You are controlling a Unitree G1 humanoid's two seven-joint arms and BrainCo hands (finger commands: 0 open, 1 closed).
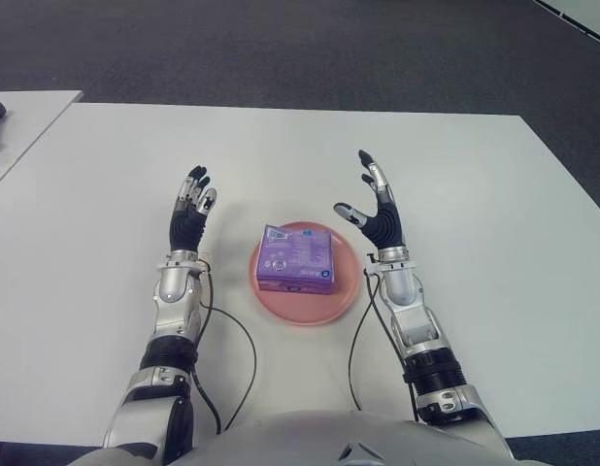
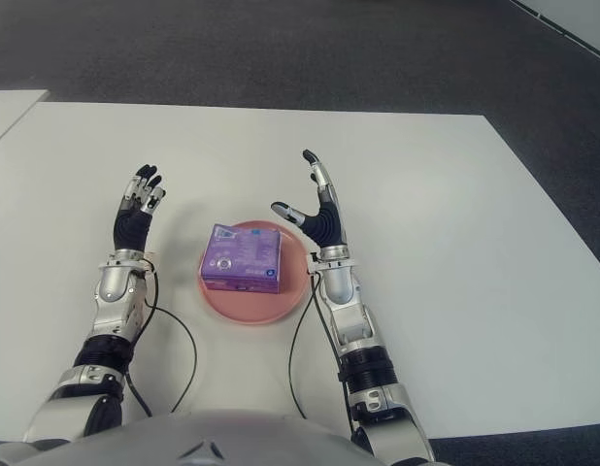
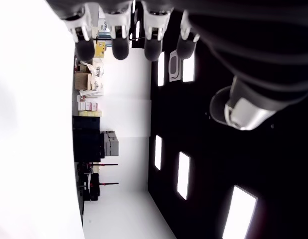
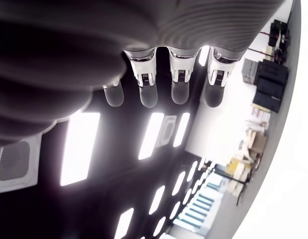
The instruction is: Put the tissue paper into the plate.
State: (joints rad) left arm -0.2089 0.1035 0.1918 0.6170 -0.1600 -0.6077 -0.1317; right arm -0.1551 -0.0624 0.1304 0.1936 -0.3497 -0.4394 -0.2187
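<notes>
Your purple tissue paper pack (image 1: 296,258) lies in the pink plate (image 1: 328,309) on the white table (image 1: 475,194). Flanking the plate, your left hand (image 1: 188,216) and right hand (image 1: 376,209) stand upright, fingers spread, holding nothing.

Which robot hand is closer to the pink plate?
The right hand: its thumb reaches beside the plate's rim. The left hand shows farther off, across bare table.
</notes>
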